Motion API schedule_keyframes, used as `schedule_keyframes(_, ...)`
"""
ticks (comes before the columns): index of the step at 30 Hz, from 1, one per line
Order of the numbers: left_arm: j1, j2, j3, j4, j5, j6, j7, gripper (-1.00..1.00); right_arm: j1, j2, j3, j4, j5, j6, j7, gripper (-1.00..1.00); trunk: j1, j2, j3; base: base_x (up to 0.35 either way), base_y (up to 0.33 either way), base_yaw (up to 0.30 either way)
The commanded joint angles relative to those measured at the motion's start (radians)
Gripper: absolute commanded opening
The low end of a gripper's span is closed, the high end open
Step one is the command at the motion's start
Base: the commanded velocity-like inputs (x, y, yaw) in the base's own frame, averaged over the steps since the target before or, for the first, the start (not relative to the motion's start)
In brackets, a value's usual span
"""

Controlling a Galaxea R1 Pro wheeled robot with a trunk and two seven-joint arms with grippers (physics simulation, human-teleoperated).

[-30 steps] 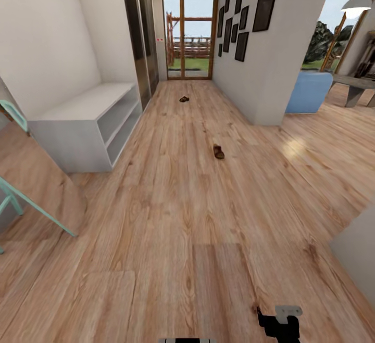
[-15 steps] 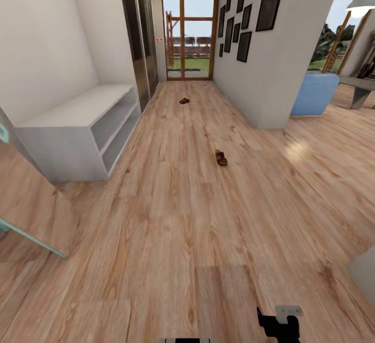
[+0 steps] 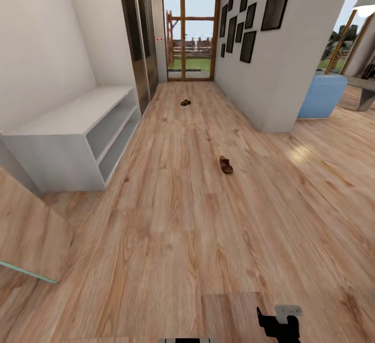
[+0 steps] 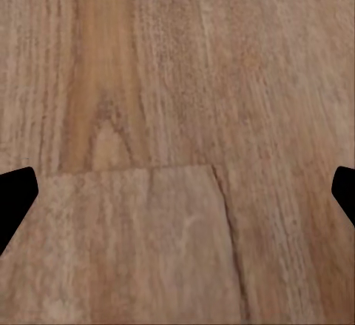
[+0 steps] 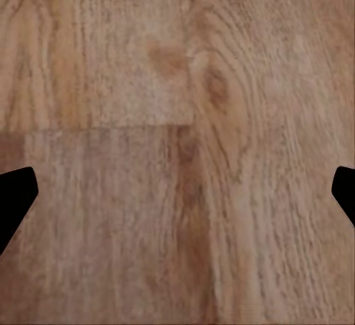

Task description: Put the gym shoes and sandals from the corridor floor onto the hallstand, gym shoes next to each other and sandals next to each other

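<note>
Looking from near to far, the left gripper (image 4: 177, 192) and the right gripper (image 5: 177, 192) each hang over bare corridor floor (image 3: 172, 239), their dark fingertips (image 4: 13, 195) spread wide at the edges of the wrist views with nothing between them, so both claws are empty. In the head view a black and grey part of the robot (image 3: 281, 322) sits at the lower edge. Farther on, one dark brown sandal (image 3: 225, 165) lies alone on the planks, right of the corridor's middle. To the left, against the wall, stands a pale grey-white low unit with open shelves (image 3: 78, 140); its bench top and the shelf openings that can be seen hold no shoes. Whether this is the hallstand cannot be settled, since no upper wall shelves are visible above it. Deeper down the corridor a second sandal (image 3: 185, 102) lies on the floor, well apart from the first, short of the glass door (image 3: 190, 33). By this evidence the task is barely begun: nothing is on a rack, both visible sandals remain to be lifted, and the gym shoes have yet to be found.
</note>
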Motion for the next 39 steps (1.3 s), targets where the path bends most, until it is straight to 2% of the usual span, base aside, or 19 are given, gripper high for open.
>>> schedule_keyframes(1,-0.001,-0.001,0.008,0.001,-0.002,-0.001,-0.01,1.0,-0.001,0.0,-0.006,0.001,0.006,-0.003,-0.003,1.0,0.0,0.0,-0.001,0.339,0.079,0.0)
schedule_keyframes(39,-0.001,-0.001,0.008,0.001,-0.002,-0.001,-0.01,1.0,-0.001,0.0,-0.006,0.001,0.007,-0.003,-0.005,1.0,0.0,0.0,-0.001,0.339,0.074,0.0)
